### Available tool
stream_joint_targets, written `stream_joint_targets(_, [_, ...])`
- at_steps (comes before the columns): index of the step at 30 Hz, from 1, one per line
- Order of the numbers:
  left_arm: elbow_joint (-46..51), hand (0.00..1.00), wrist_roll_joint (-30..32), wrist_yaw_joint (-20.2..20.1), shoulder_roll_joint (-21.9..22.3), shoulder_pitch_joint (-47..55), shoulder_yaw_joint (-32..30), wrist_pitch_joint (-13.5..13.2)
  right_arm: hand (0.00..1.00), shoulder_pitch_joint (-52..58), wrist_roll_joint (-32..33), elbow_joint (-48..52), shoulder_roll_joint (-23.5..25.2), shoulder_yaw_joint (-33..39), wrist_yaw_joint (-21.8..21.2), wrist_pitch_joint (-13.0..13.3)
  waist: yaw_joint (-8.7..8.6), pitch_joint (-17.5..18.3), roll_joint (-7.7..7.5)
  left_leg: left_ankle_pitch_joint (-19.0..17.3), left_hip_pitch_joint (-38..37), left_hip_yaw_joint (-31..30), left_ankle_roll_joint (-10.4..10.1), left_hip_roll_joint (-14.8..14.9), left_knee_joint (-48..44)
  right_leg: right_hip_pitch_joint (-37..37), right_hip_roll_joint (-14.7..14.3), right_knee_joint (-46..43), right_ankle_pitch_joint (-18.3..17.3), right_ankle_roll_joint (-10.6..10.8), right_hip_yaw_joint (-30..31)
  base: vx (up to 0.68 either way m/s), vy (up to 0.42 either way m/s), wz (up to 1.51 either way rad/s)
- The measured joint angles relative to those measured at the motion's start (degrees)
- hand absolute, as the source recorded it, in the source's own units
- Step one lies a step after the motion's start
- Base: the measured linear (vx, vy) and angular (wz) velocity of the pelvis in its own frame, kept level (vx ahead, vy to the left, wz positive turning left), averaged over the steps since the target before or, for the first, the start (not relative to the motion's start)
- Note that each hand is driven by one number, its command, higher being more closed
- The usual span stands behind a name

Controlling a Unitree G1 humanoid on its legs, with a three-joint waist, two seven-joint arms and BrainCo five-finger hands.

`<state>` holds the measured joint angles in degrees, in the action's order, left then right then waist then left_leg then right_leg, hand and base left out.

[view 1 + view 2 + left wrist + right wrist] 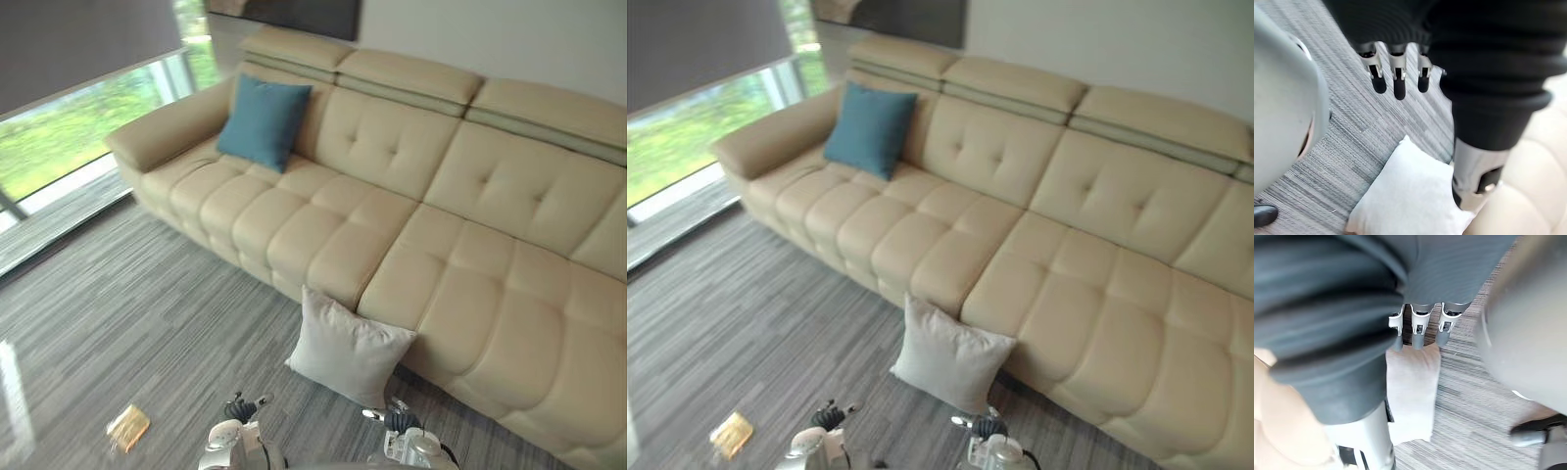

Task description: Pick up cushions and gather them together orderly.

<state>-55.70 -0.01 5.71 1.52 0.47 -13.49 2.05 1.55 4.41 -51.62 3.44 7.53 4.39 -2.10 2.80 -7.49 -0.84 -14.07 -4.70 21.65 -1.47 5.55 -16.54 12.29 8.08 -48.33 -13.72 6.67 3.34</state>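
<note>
Blue cushion [264,121] stands upright at the left end of the sofa [460,274], leaning on the backrest beside the armrest. White cushion [348,350] is on the carpet [147,323], propped against the sofa's front edge. Left hand [1399,83] and right hand [1419,330] hang near it, fingers relaxed, both empty.

The sofa [392,225] looks like smooth cream leather with a soft sheen. At ten o'clock the blue cushion [263,121] is matt cloth; at six o'clock the pale grey cushion [345,351] is matt cloth too. The floor [147,323] is grey, streaked low-pile carpet.
</note>
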Motion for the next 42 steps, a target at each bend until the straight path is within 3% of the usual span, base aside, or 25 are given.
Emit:
stream_joint_targets(1, [-0.15,0.0,0.01,0.25,-0.31,0.19,1.24,0.02,0.0,-0.14,-0.04,0.32,-0.01,0.04,0.01,0.03,-0.05,-0.21,0.33,0.03,-4.66,3.35,-0.04,-0.03,4.52,0.8,2.54,2.38,-1.18,-2.01,-10.2,0.2,0.115,-0.87])
stream_joint_targets(3, [-0.93,0.0,0.01,0.23,-0.6,0.21,2.01,-0.03,0.0,-0.42,-0.09,0.31,-0.02,0.21,0.0,0.05,-0.17,-0.2,0.37,0.11,-6.45,5.86,-0.18,-0.13,6.76,0.73,3.93,11.02,-0.52,-3.31,-19.35,0.18,0.03,-0.75])
stream_joint_targets(4, [-1.44,0.0,0.11,0.16,-0.86,-0.01,2.28,0.03,0.0,-0.42,-0.11,0.04,-0.01,0.44,0.01,0.06,-0.26,-0.14,0.12,0.32,-6.69,5.98,-0.55,-0.75,7.09,0.57,3.19,18.13,2.67,-4.9,-21.0,0.28,-0.121,-0.44])
stream_joint_targets(5, [-1.79,0.0,0.28,0.13,-0.77,-0.26,2.41,-0.03,0.0,-0.58,-0.12,-0.47,-0.35,0.92,-0.03,0.07,-0.37,-0.02,-0.46,0.42,-6.56,5.56,-0.74,-1.53,7.68,-0.01,2.37,21.95,3.62,-7.46,-20.01,0.28,-0.134,-0.43])
stream_joint_targets(7, [-2.29,0.0,0.96,-0.06,0.07,-0.98,3.22,0.05,0.0,-1.77,-0.08,-0.95,-1.74,1.91,-0.02,0.17,-0.51,-1.61,2.75,1.31,-7.14,3.73,-2.09,-0.06,7.33,-1.72,0.71,23.54,4.53,-8.47,-20.15,0.21,-0.126,-0.31])
stream_joint_targets(10, [-1.87,0.0,1.11,-0.62,1.57,-1.19,3.32,0.02,0.0,-1.46,0.06,-1.0,-2.28,4.5,0.15,0.61,-0.89,-1.78,3.69,1.57,-5.3,0.53,-2.58,1.94,-1.17,-5.62,-0.28,25.84,3.0,-8.33,-21.22,0.18,-0.153,0.12])
stream_joint_targets(11, [-1.14,0.0,1.08,-1.0,1.7,-1.23,3.48,0.02,0.0,-1.06,0.08,-0.95,-2.31,4.59,0.18,0.62,-0.96,-2.2,2.89,1.75,-1.7,-1.14,-2.91,3.83,-10.02,-7.04,-0.71,26.96,2.27,-8.27,-21.18,0.12,-0.158,0.16])
stream_joint_targets(12, [-0.26,0.0,1.04,-0.96,1.68,-1.12,3.31,-0.07,0.0,-1.03,0.09,-1.03,-2.42,4.52,0.2,0.55,-0.54,-2.35,3.0,2.21,2.49,-2.77,-3.87,6.19,-19.15,-8.14,-1.57,27.68,1.78,-8.63,-21.0,0.09,-0.095,-0.05])
stream_joint_targets(13, [0.36,0.0,0.96,-0.89,1.67,-0.9,3.19,-0.12,0.0,-0.97,0.18,-1.17,-2.46,4.51,0.28,0.52,-0.21,-2.32,3.12,1.09,4.12,-3.8,-4.53,7.24,-22.54,-8.42,-2.24,27.72,1.56,-8.96,-20.37,0.12,-0.051,-0.42])
stream_joint_targets(16, [1.14,0.0,0.88,-0.86,1.67,-0.9,3.18,-0.13,0.0,-0.92,0.28,-1.25,-2.43,4.61,0.73,0.54,0.07,-2.53,2.69,-2.27,7.77,-7.15,-3.98,7.53,-18.11,-8.61,-3.54,27.92,1.27,-8.98,-17.77,0.11,0.046,-0.65])
stream_joint_targets(19, [1.35,0.0,0.87,-0.8,1.64,-1.05,2.71,-0.41,0.0,-0.88,0.32,-1.35,-2.47,4.49,1.0,0.58,0.46,-2.89,1.93,-1.01,8.62,-14.87,-2.62,4.62,-6.72,-8.27,-3.62,26.76,0.57,-7.16,-13.12,0.11,0.17,-0.73])
stream_joint_targets(20, [1.12,0.0,0.82,-0.74,1.63,-1.22,2.66,-0.45,0.0,-0.99,0.32,-1.89,-2.46,4.27,1.1,0.58,0.65,-2.79,1.89,0.44,8.08,-15.9,-5.19,3.59,-5.45,-7.87,-3.4,25.32,-0.08,-5.99,-11.16,0.12,0.274,-0.83])
stream_joint_targets(21, [0.33,0.0,0.83,-0.52,1.07,-1.4,2.67,-0.41,0.0,-0.89,0.32,-1.99,-2.44,3.67,1.18,0.6,0.35,-1.93,0.79,0.2,7.2,-13.94,-4.65,2.77,-4.49,-7.46,-2.9,25.68,0.26,-4.95,-9.4,0.1,0.226,-0.61])
stream_joint_targets(25, [-0.55,0.0,0.65,-0.13,-0.09,-1.98,2.8,-0.21,0.0,-0.21,0.27,-2.51,-1.63,3.39,1.22,0.53,0.46,-1.02,-1.08,-0.18,6.54,-11.28,-3.99,0.95,-4.31,-7.58,-1.47,28.07,1.73,-3.25,-7.26,0.14,0.177,-0.31])
stream_joint_targets(29, [-0.69,0.0,-0.3,0.74,-0.35,-2.03,2.93,-0.19,0.0,-0.7,0.66,-3.25,-1.91,3.62,1.27,0.59,0.66,-1.58,-0.44,-0.48,5.76,-11.15,-3.45,0.33,-4.43,-8.1,-0.79,27.51,1.74,-2.78,-7.31,0.05,0.059,-0.02])
stream_joint_targets(31, [0.0,0.0,-1.85,1.47,-0.74,-2.13,2.9,-0.23,0.0,-1.45,1.27,-3.34,-2.13,4.04,1.5,0.63,0.68,-2.58,-0.16,-0.62,7.28,-11.34,-3.27,0.38,-5.98,-5.55,-0.59,24.02,1.37,-2.76,-7.32,-0.03,-0.012,0.03])
stream_joint_targets(32, [1.26,0.0,-3.37,1.96,-0.95,-3.08,2.79,-0.32,0.0,-2.31,2.88,-3.24,-2.52,4.4,1.94,0.83,0.67,-3.45,-0.69,-1.08,10.61,-11.66,-2.65,0.51,-9.56,-2.47,-0.22,20.56,0.57,-2.83,-7.44,-0.12,-0.052,0.1])
stream_joint_targets(34, [3.04,0.0,-6.54,3.04,-0.83,-4.97,2.54,-0.49,0.0,-4.17,4.75,-3.22,-3.91,5.71,2.92,1.09,0.72,-5.69,0.19,-2.46,18.5,-13.12,-2.24,0.91,-17.25,3.99,-0.13,14.95,-0.87,-3.24,-7.74,-0.21,-0.07,0.15])
stream_joint_targets(36, [5.32,0.0,-9.23,4.39,-1.21,-7.52,-0.11,-0.55,0.0,-6.57,6.3,-2.8,-5.27,7.81,3.74,1.33,0.69,-7.39,0.42,-4.27,28.14,-14.51,-2.19,1.43,-24.17,13.52,-0.1,8.18,-2.8,-3.8,-7.45,-0.25,-0.062,0.08])
stream_joint_targets(39, [8.37,0.0,-10.67,5.56,-3.49,-11.2,-1.99,-0.6,0.0,-9.41,9.43,-1.07,-6.18,10.56,4.33,1.56,0.55,-10.72,0.11,-6.94,36.04,-15.25,-2.99,2.72,-30.22,21.4,-0.37,1.84,-5.17,-4.26,-7.37,-0.26,-0.059,0.01])
stream_joint_targets(42, [10.7,0.0,-11.51,6.58,-5.32,-15.07,-3.57,-0.99,0.0,-11.64,11.89,1.86,-6.83,11.64,4.63,1.88,0.54,-10.9,-0.29,-7.56,44.48,-16.25,-2.36,3.07,-34.71,29.58,-0.35,-2.25,-5.67,-4.59,-7.29,-0.24,-0.04,0.01])
